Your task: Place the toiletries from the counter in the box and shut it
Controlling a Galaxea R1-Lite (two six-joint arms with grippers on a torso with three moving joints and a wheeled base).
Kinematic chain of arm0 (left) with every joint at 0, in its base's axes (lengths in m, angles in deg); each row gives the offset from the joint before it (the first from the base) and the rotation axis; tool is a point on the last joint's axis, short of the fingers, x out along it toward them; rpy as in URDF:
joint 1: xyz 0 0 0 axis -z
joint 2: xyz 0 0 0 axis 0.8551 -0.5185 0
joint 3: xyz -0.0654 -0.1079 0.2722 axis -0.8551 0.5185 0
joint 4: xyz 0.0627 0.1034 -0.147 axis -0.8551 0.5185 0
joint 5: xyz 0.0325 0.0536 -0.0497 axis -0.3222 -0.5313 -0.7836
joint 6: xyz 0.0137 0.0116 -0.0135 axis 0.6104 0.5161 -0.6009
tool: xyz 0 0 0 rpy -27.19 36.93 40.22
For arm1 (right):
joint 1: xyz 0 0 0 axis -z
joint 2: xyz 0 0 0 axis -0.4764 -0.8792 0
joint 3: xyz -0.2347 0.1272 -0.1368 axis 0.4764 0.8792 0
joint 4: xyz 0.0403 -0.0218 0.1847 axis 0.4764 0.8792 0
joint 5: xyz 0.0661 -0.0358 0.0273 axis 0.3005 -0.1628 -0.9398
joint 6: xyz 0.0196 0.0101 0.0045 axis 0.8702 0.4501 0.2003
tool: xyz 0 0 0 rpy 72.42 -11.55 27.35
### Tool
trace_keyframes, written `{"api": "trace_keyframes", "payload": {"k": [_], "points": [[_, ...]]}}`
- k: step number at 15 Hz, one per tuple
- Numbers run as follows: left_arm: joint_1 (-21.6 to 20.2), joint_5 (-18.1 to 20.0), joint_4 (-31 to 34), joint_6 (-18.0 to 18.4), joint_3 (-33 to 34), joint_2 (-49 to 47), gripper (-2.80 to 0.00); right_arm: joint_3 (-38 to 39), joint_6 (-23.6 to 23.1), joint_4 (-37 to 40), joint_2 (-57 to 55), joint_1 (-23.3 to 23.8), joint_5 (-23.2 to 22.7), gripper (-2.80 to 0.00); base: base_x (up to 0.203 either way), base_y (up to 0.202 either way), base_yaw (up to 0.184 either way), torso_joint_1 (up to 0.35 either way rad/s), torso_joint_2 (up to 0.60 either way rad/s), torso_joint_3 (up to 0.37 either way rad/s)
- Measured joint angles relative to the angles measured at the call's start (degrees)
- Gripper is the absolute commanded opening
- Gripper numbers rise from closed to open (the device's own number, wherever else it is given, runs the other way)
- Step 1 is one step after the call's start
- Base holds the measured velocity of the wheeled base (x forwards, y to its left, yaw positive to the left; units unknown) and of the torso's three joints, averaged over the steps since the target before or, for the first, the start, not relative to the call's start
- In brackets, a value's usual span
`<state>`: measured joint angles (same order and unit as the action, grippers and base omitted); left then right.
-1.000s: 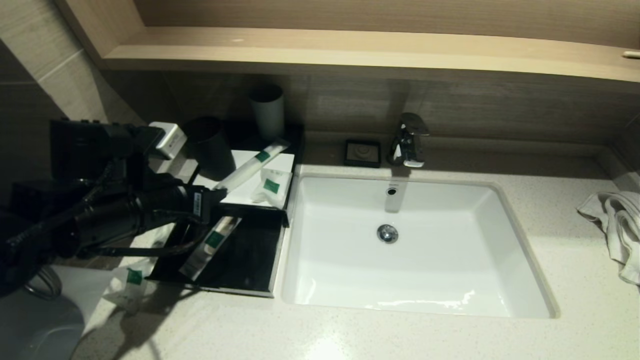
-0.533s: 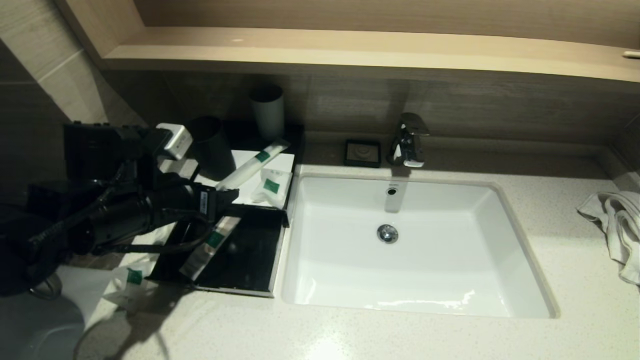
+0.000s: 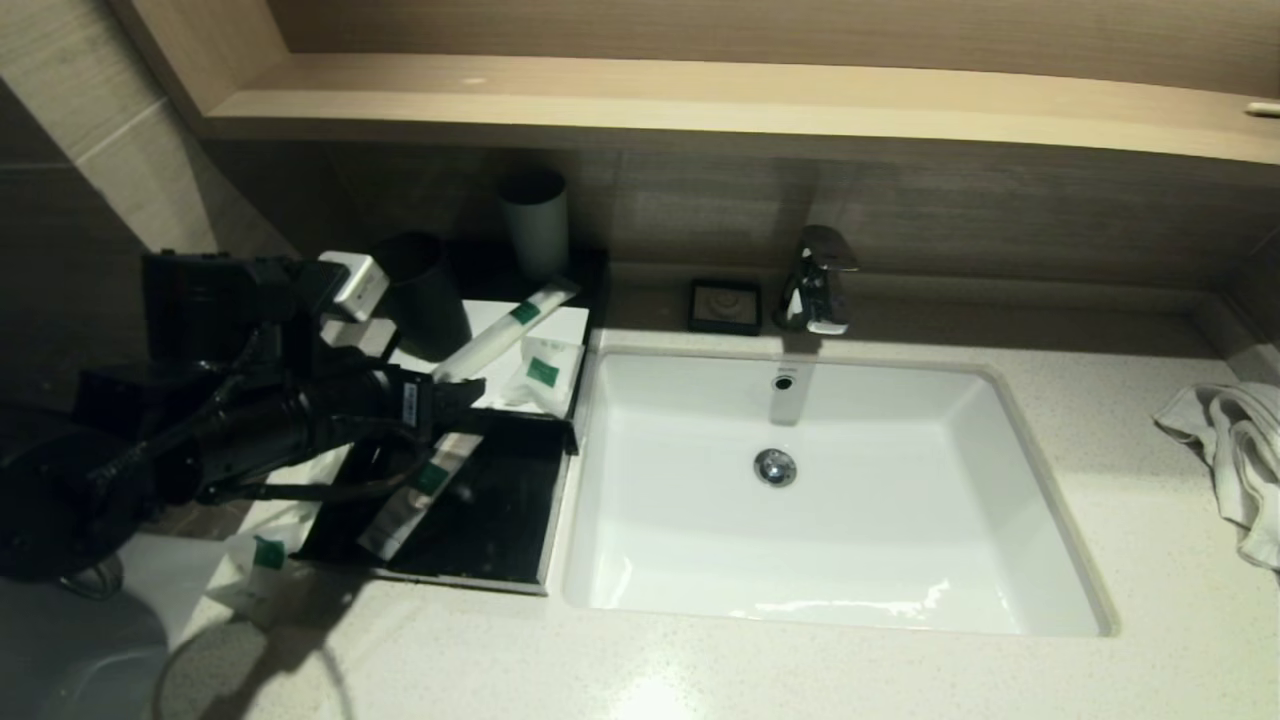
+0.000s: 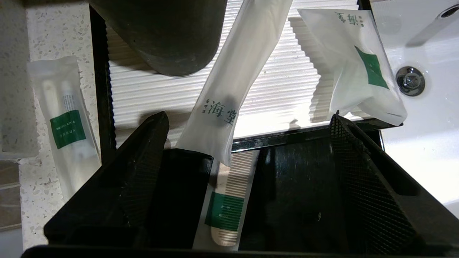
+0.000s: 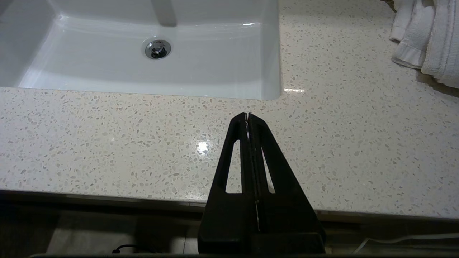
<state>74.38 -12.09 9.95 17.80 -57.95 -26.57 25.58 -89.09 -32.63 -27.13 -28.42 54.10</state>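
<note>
We log the left gripper [image 4: 247, 143] reaching in low from the left over the pulled-out drawer [image 3: 500, 520] of the box [image 3: 570, 320], its fingers [image 4: 143, 150] spread wide and empty. The arm hides the drawer's left part, so from the head view we see most of the comb sachet [image 4: 226, 200] lying in it; a small sachet [image 3: 262, 565] lies on the counter [image 3: 700, 670] left of the drawer. Just ahead of the fingertips, a long sachet [image 4: 233, 82] and a squarish sachet [image 4: 355, 61] lie on the box's white top; the right gripper [image 5: 248, 116], pressed closed on nothing, hovers at the counter's front edge.
</note>
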Motion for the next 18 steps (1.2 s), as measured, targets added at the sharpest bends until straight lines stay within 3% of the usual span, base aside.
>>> {"api": "trace_keyframes", "payload": {"k": [18], "points": [[-0.4,0.2,-4.8,-0.1,0.2,-4.3,0.00,0.0,0.0,0.0,0.0,0.0,0.0,-2.80,0.000,0.000,0.000,0.000,0.00,0.000]]}}
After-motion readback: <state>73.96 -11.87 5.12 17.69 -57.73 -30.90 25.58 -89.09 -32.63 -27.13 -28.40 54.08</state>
